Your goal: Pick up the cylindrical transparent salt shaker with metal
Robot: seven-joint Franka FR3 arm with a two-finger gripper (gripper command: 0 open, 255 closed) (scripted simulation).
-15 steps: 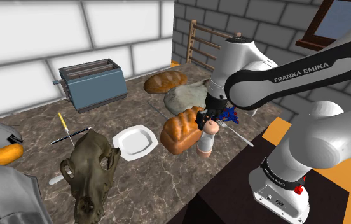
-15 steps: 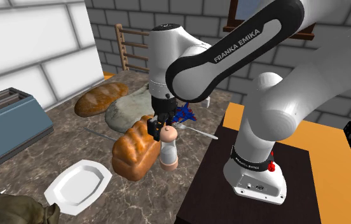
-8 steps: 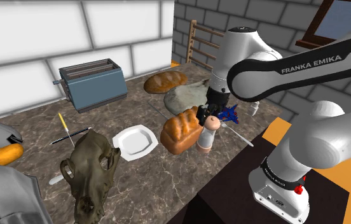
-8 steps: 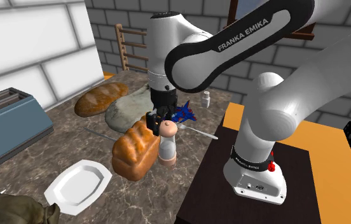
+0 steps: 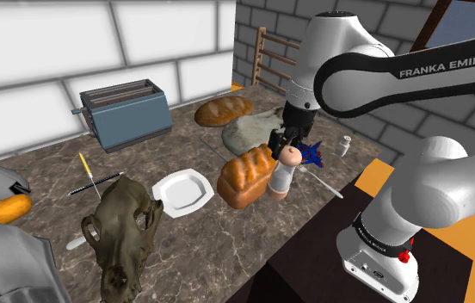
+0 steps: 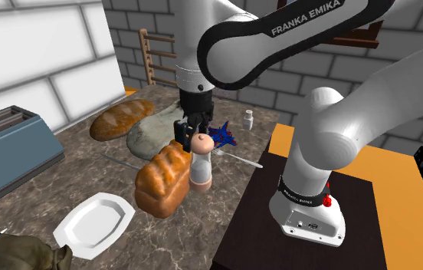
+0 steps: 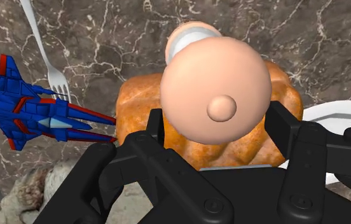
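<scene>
Two black fingers [image 7: 155,130] of the hand [image 7: 215,121] are squeezing the round peach top of the salt shaker [image 5: 282,176] from above, so the hand is holding it in a narrow grip. It's staying upright close to the right edge of the marbled surface [image 5: 210,250] in the shoulder view, just beside the bread loaf [image 5: 243,176] on its left. A blue toy jet [image 5: 313,155] and a fork [image 5: 326,183] are lying near on its right, and I can't tell if its base is touching the surface.
</scene>
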